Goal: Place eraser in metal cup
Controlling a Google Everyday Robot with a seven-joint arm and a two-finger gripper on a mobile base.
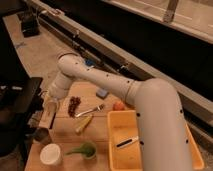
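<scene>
My gripper (50,106) is at the left end of the wooden table, hanging down from the white arm. It is shut on the eraser (48,118), a tan oblong block that it holds nearly upright. The eraser's lower end is just above and slightly right of the metal cup (42,134), a small dull grey cylinder standing at the table's left edge. I cannot tell whether the eraser touches the cup's rim.
A white round tub (51,154) stands in front of the cup, with a green object (85,148) to its right. Dark red grapes (74,105), a silver utensil (90,111), a yellow banana-like thing (82,124), a blue pad (102,93) and an orange ball (118,106) lie on the table (65,137). A yellow bin (150,150) stands at the right.
</scene>
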